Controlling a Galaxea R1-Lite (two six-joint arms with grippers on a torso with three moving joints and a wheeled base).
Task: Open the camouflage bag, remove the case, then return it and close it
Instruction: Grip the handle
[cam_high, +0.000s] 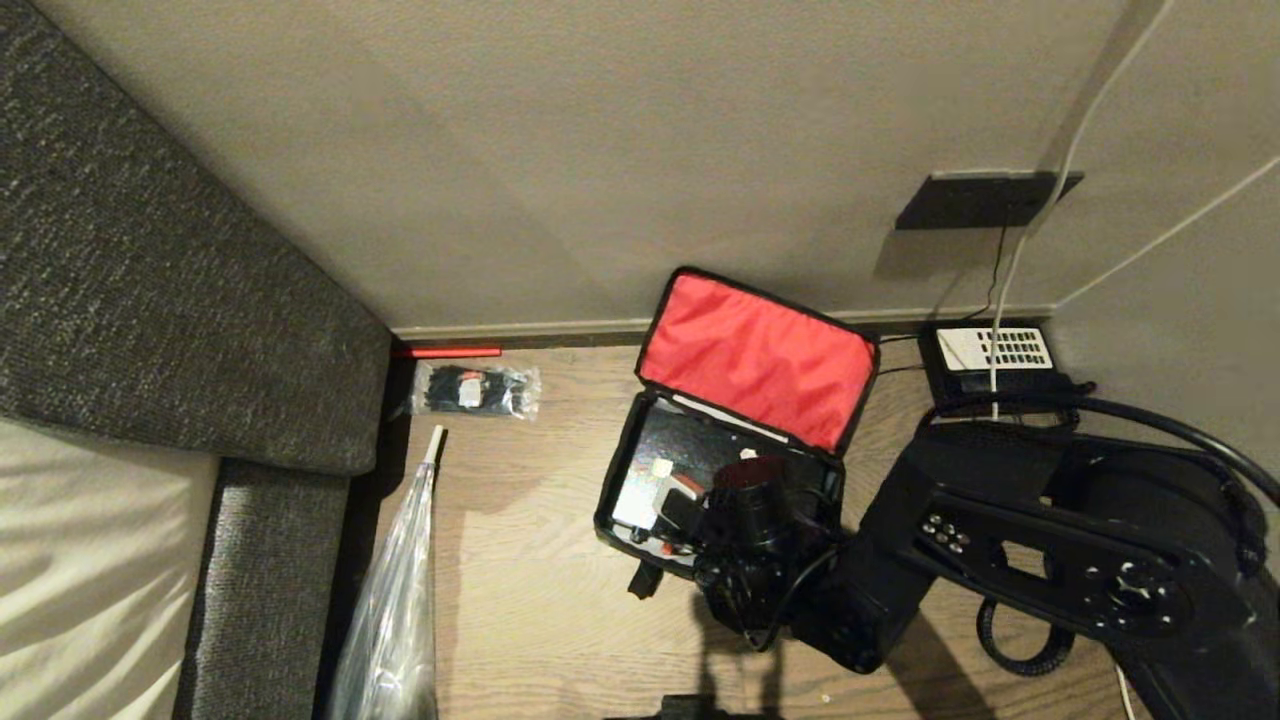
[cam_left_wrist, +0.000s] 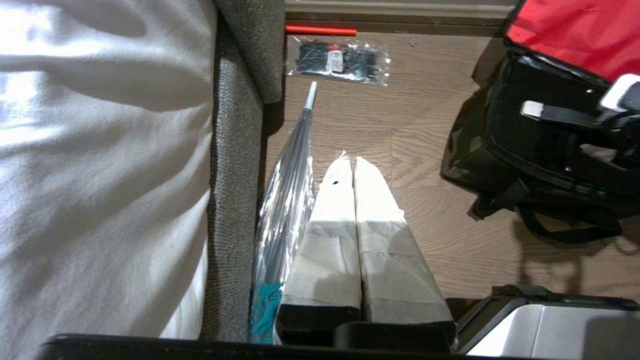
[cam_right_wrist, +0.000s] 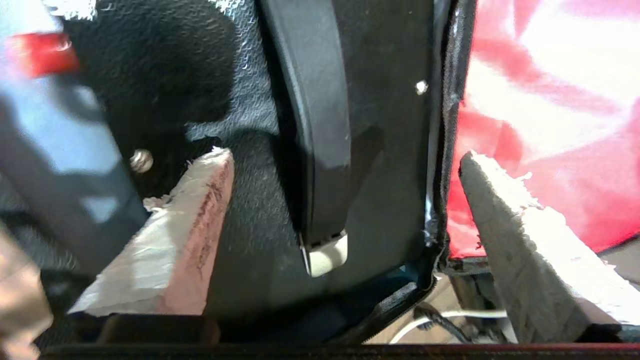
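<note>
On floor | camouflage bag (cam_high: 640, 470) lid up, case (cam_high: 690, 450) inside | right claw (cam_right_wrist: 345, 200) wide, empty | left claw (cam_left_wrist: 354, 170) pressed together

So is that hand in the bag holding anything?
No. The right hand is open inside the bag, fingers apart, gripping nothing.

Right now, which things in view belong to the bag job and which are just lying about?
Part of the job:
- camouflage bag, lid up, red lining showing
- right gripper, open, reaching inside the bag

Just lying about:
- packet of cable ties
- desk phone
- folded umbrella
- left gripper, shut, parked over the floor
</note>
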